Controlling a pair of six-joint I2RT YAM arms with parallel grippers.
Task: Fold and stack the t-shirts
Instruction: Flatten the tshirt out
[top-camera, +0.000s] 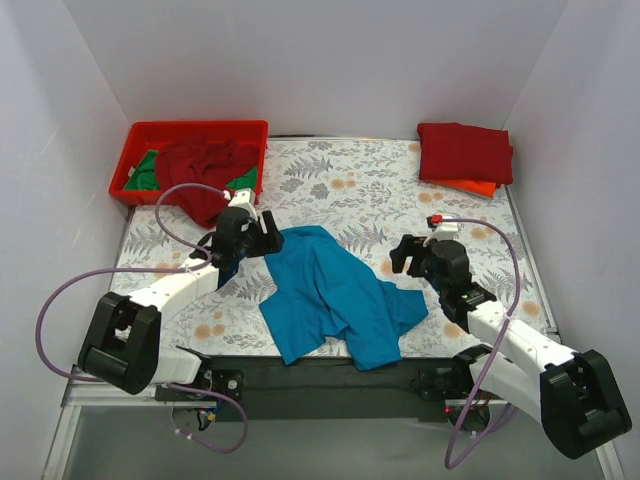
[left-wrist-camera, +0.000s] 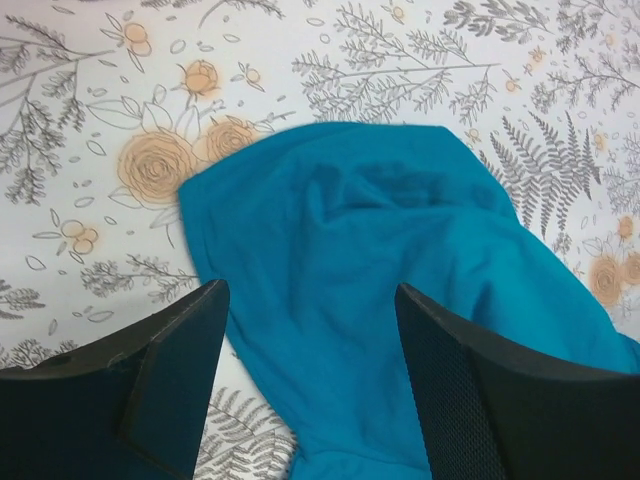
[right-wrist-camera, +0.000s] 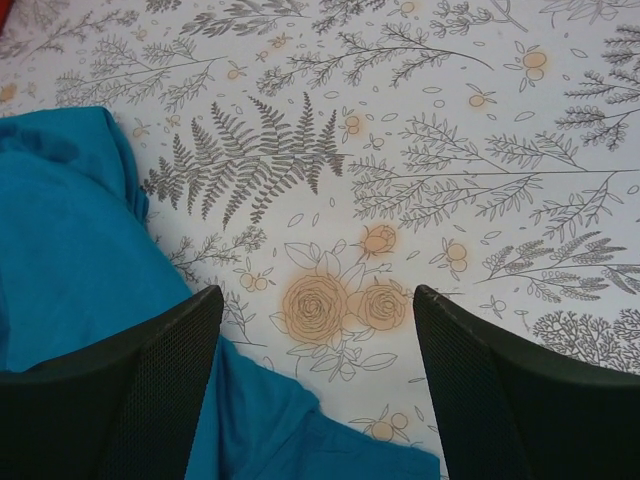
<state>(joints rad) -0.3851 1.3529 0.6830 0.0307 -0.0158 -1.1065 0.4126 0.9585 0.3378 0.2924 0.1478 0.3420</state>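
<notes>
A crumpled blue t-shirt (top-camera: 335, 295) lies on the floral tablecloth in the middle near the front. My left gripper (top-camera: 262, 232) is open and hovers over the shirt's far left end; the shirt (left-wrist-camera: 390, 260) lies spread between and beyond its jaws. My right gripper (top-camera: 410, 255) is open above the shirt's right edge; the blue cloth (right-wrist-camera: 90, 270) lies under its left jaw, both cloth and bare tablecloth between the jaws. A folded red shirt (top-camera: 465, 150) lies on an orange one (top-camera: 468, 186) at the far right. Red and green shirts (top-camera: 205, 165) fill the red bin (top-camera: 190, 130).
The red bin stands at the far left corner. White walls enclose the table on three sides. Purple cables (top-camera: 180, 205) loop beside both arms. A black strip (top-camera: 330, 375) runs along the table's near edge.
</notes>
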